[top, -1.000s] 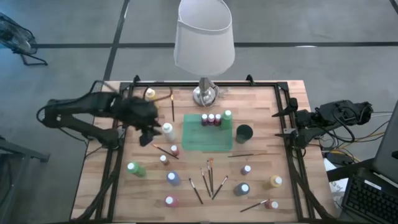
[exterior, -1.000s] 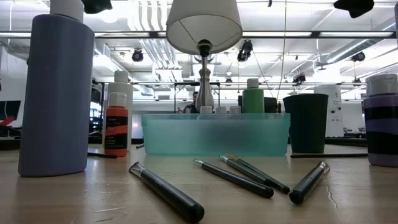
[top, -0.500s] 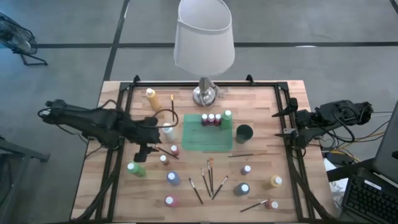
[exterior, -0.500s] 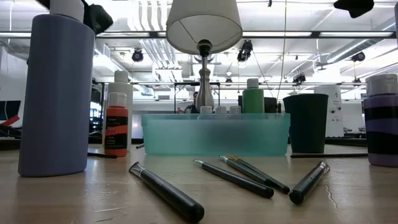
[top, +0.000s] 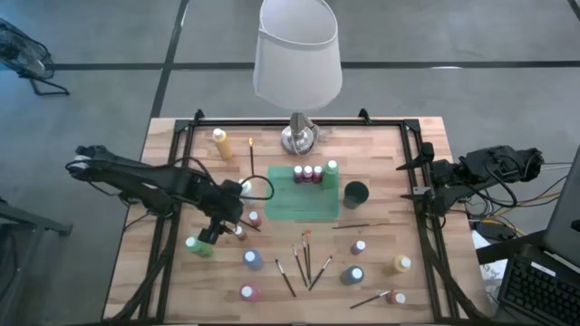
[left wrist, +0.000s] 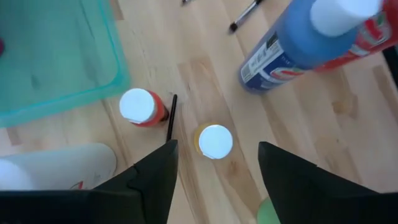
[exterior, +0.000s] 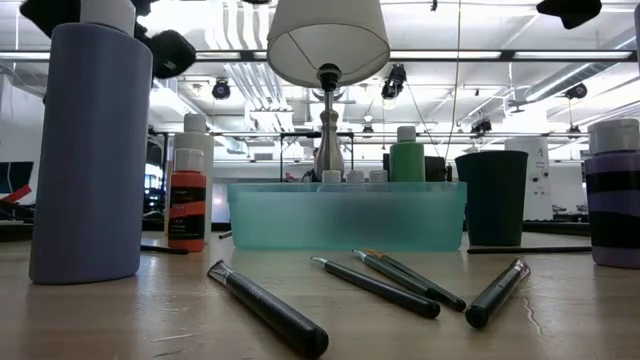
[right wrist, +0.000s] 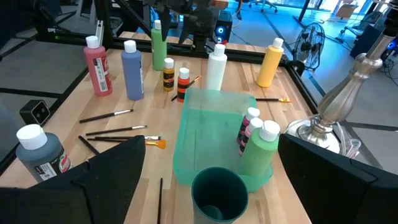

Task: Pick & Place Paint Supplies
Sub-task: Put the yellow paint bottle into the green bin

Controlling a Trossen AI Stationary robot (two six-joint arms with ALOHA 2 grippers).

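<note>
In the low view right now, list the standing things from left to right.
Lavender bottle → orange bottle → teal tray → dark cup → purple bottle.

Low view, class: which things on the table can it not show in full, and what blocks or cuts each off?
- Bottles in the green tray: only caps and the green one's upper body show above its frosted wall.
- Large blue bottle: top cut by the frame edge.
- Left gripper: in the low view, only dark bits behind that bottle.
</note>
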